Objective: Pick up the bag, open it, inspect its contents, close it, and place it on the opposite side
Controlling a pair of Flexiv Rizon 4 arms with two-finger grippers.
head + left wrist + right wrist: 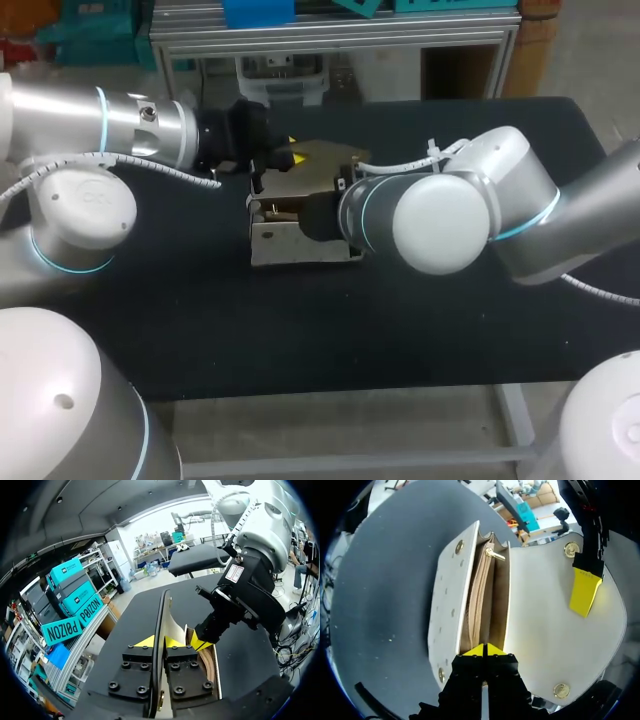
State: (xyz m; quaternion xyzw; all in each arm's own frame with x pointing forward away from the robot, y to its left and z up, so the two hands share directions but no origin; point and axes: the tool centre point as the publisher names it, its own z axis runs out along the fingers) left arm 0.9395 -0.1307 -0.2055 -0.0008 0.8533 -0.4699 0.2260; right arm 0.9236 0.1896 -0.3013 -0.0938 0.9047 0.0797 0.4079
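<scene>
- Pale bag (290, 243) standing mid-way across black surface (200, 330), mouth up and open, flap (545, 630) lifted clear of the mouth.
- Left arm (130, 125) coming in at the bag's far-left side.
- Left jaws clamped on the bag by its flap edge: one yellow tip (585, 592) flat on the flap's inner face, the other behind it. Flap edge-on between the two tips in left wrist view.
- Right arm (440, 220) over the bag's right end, wrist hiding that end in head view.
- Right jaws closed tip to tip, sitting at the near end of the bag's mouth, just above the interior. Cannot tell whether any lining is pinched between them.
- Right arm's yellow tip (200, 644) just beside the flap, on its inner side, in left wrist view.
- Inside the bag: tan zipped compartment (477, 595) running along the middle, zip shut, gold pull (492, 554) at the end far from right jaws.
- Gold studs (571, 549) at the flap's corners, more on the bag's front panel (450, 605).
</scene>
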